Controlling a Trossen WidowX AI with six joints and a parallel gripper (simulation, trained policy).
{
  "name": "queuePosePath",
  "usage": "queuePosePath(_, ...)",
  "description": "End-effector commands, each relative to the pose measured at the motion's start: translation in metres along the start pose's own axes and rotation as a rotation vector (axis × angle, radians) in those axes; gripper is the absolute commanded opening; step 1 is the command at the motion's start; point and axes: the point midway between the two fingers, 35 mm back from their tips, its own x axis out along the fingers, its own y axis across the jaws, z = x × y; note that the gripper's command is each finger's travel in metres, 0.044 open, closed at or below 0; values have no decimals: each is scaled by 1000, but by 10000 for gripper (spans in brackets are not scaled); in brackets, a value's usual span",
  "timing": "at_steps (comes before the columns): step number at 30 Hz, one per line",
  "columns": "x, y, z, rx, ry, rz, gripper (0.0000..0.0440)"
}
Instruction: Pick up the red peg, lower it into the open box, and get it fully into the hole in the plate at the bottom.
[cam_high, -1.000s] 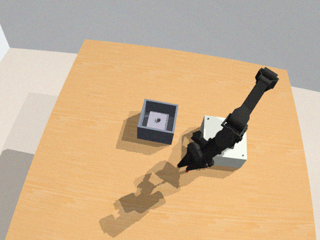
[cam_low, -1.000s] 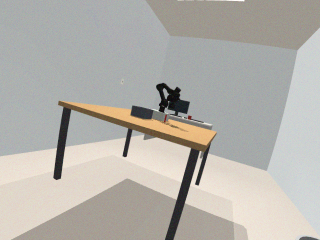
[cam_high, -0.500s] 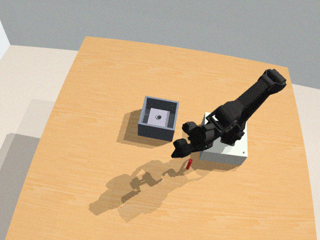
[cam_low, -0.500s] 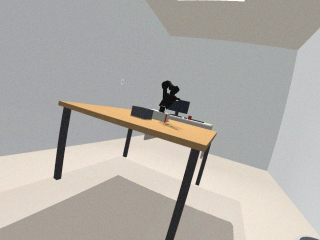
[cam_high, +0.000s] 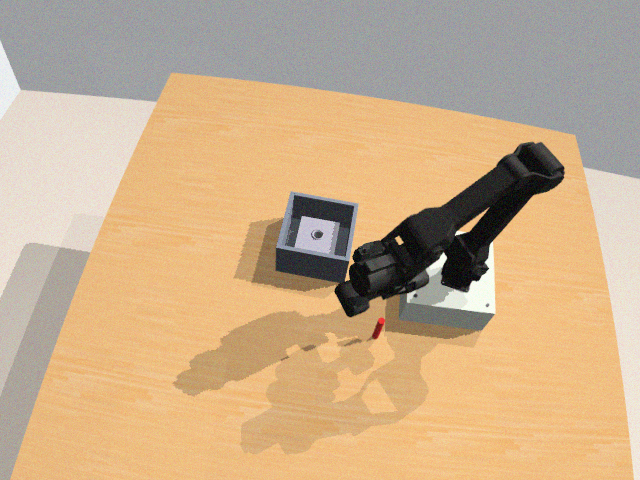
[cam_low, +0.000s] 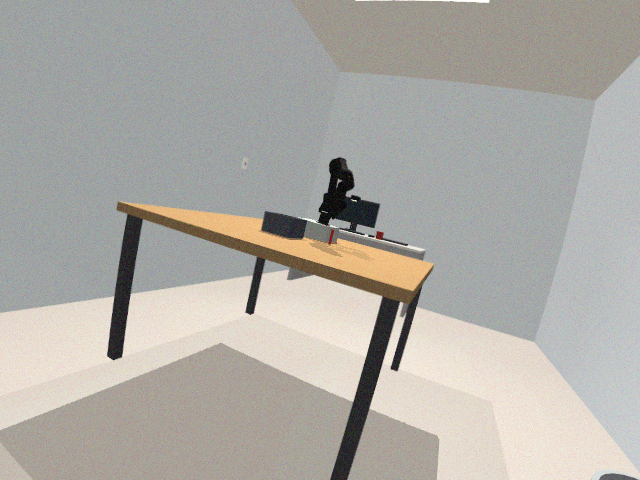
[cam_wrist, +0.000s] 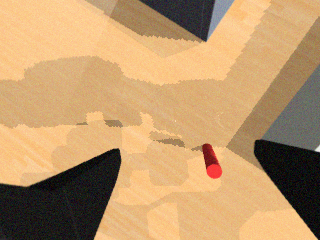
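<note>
Fingers are standing spread, holding nothing, presumably leaving room to straddle the peg. Red peg (cam_high: 378, 328) (cam_low: 331, 237) (cam_wrist: 211, 161) is standing upright on the surface (cam_high: 206, 170) (cam_low: 222, 227) (cam_wrist: 30, 30), outside the box (cam_high: 312, 267) (cam_low: 283, 225) (cam_wrist: 185, 15), likely ready for a grasp from above.

Beneath the gripper (cam_high: 383, 292) (cam_low: 332, 209) (cam_wrist: 185, 150) spreads the table (cam_high: 206, 155) (cam_low: 206, 227) (cam_wrist: 30, 30), while in the exterior view a monitor (cam_low: 362, 213) and a red cup (cam_low: 379, 235) on a white desk (cam_low: 416, 250) show beyond it, a wall socket (cam_low: 245, 163) to its left and a ceiling light (cam_low: 421, 1) well above.
</note>
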Motion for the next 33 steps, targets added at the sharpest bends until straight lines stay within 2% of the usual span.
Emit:
queuePosePath(1,5,-3,0,15,14,-57,440)
queuePosePath(18,42,-21,-10,54,41,-176,440)
queuePosePath(33,91,-36,-27,119,72,-148,429)
